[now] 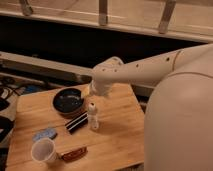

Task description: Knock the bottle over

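Bottle [93, 116] first: it stands upright on the wooden surface [117, 135], near the middle, white and slim with a narrow neck and a white cap; it has not been tipped. Taking the bottle as the landmark, a dark flat packet [77, 122] lies just to its left, almost touching its base; a dark round bowl [68, 101] sits behind and to the left of it; a small blue object [45, 134] lies farther left and a little nearer the front edge; a white cup [43, 151] stands well to the front left of it; a brown wrapped bar [74, 154] lies in front of it, just right of the cup. My arm [145, 72] reaches in from the right, above the surface, and bends down at a rounded joint above and slightly behind the bottle; my claw [95, 93] hangs below that joint, just above the bottle's cap; whether it touches the cap I cannot tell. How far my claw stands open I cannot tell either, and I cannot make out anything held in it. My pale body fills the right side, well apart from the bottle; behind the surface runs a dark ledge with a metal rail [103, 20] above it.
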Robot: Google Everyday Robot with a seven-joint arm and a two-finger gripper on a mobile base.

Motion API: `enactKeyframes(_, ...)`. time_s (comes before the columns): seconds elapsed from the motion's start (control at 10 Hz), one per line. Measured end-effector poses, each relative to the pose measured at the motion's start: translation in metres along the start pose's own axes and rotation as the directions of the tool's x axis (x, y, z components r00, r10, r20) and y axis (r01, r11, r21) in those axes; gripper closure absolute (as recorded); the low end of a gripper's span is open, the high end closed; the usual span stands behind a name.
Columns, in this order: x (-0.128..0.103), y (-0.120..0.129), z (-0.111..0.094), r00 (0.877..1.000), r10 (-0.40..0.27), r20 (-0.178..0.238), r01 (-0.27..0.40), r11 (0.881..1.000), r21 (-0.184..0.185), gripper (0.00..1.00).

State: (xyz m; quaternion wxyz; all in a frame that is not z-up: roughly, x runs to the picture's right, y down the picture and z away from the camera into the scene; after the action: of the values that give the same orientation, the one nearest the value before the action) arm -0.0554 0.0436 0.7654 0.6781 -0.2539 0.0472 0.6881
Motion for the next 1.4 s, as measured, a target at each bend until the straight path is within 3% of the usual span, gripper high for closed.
enactKeyframes(0.2,0.004,0.008,0.016,1.0,0.004,-0.021,-0.005,0.998,-0.059,0.2)
enactKeyframes(0.3,0.005,0.007,0.02,1.0,0.003,-0.022,-0.004,0.998,-0.069,0.2)
enactKeyframes(0.4,0.007,0.002,0.022,1.0,-0.003,-0.019,0.002,0.998,-0.059,0.23)
enactKeyframes(0.6,0.008,0.008,0.017,1.0,-0.017,-0.021,0.016,1.0,-0.026,0.41)
enactKeyframes(1.1,0.01,0.005,0.018,1.0,-0.025,-0.013,0.025,1.0,-0.014,0.47)
enactKeyframes(1.4,0.009,0.005,0.018,0.999,-0.034,-0.013,0.034,0.999,-0.014,0.76)
